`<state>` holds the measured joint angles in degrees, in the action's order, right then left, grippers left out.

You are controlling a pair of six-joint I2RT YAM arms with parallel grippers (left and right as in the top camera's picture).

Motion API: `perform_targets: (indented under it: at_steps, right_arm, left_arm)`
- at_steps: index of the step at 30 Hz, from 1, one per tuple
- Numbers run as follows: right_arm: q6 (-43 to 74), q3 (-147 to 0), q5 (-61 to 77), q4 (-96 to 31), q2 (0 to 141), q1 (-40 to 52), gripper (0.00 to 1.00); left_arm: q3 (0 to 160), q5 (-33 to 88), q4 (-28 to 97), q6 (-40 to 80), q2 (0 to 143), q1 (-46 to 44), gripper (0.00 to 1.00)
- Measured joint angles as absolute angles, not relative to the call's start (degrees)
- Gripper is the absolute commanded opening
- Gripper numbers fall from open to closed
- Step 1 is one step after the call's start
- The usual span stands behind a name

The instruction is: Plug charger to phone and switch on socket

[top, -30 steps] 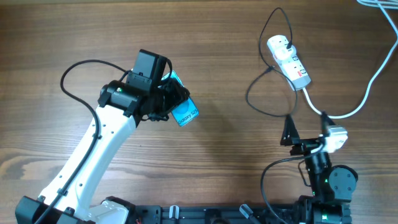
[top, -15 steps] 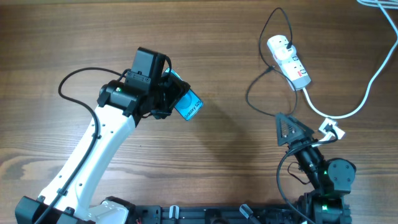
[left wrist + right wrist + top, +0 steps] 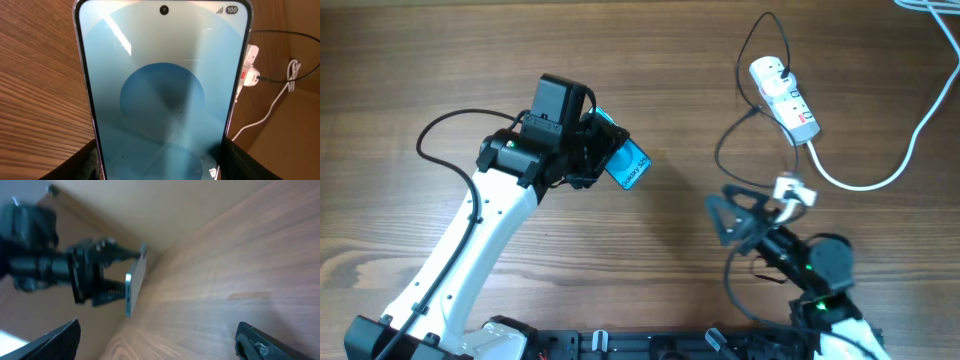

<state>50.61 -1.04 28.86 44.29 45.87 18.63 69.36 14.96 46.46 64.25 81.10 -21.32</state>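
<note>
My left gripper (image 3: 592,152) is shut on the phone (image 3: 626,166) and holds it above the table, its cyan screen tilted up. The phone fills the left wrist view (image 3: 162,90) and shows edge-on in the right wrist view (image 3: 135,280). My right gripper (image 3: 719,218) is wide open and empty, pointing left toward the phone with a gap between them; its fingers frame the right wrist view (image 3: 160,342). The socket (image 3: 785,98) lies at the back right, with the charger's white plug block (image 3: 768,72) at its far end. The charger's black cable (image 3: 722,150) loops left of the socket.
The socket's thick white cord (image 3: 910,140) curves off to the right edge. The socket also shows behind the phone in the left wrist view (image 3: 251,70). Bare wooden table (image 3: 680,90) lies between the arms.
My right arm has swung left and its open gripper now points at the phone. My left gripper has turned the phone slightly and shifted it a little right.
</note>
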Motion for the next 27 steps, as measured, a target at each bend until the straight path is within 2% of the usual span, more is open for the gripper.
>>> perform_targets:
  at_steps: [6,12,21,27]
  right_arm:
    - [46.13,-10.81,24.49,49.69,67.18,28.8,0.92]
    - [44.75,-22.35,26.02,56.86,84.12,30.13,0.85]
    - [44.69,-25.58,27.77,59.37,88.18,32.34,0.81]
    - [44.66,-25.63,23.66,60.03,88.18,36.34,0.76]
  left_arm:
    - [69.36,15.14,46.41,64.25,81.1,-21.32,0.57]
    - [69.36,15.97,46.39,64.27,81.1,-21.32,0.57]
    - [69.36,16.21,45.01,64.49,81.1,-21.32,0.58]
    - [69.36,16.23,44.73,65.49,81.1,-21.32,0.57]
